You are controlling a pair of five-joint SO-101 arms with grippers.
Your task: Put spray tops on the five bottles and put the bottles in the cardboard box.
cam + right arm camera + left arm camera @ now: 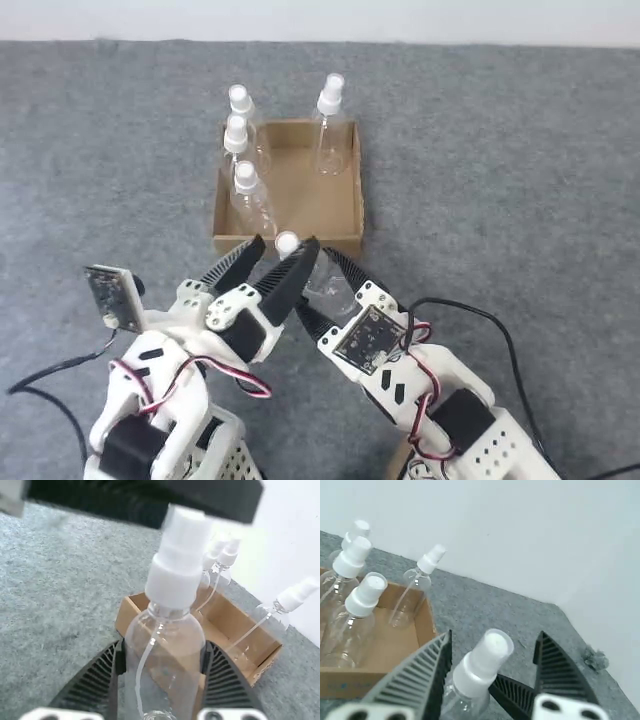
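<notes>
Closest in, the right gripper (162,652) has its fingers clamped on the clear body of a bottle (325,283), held just short of the near wall of the cardboard box (355,190). The bottle stands close to upright with its long axis running up and down. Its spray top (485,662) is uppermost and leans a touch toward the left arm's side. Up at that top, the left gripper (495,637) has its fingers apart, one on either side of the white cap. Whether the base rests on the desk (500,180) I cannot tell.

On to the box: three capped bottles (250,195) stand upright in a row along its left wall, and a fourth bottle (332,130) stands in the far right corner. The middle and near right of the box floor are bare. Grey desk lies open on both sides of the box, and at the far edge is a white wall (520,530).
</notes>
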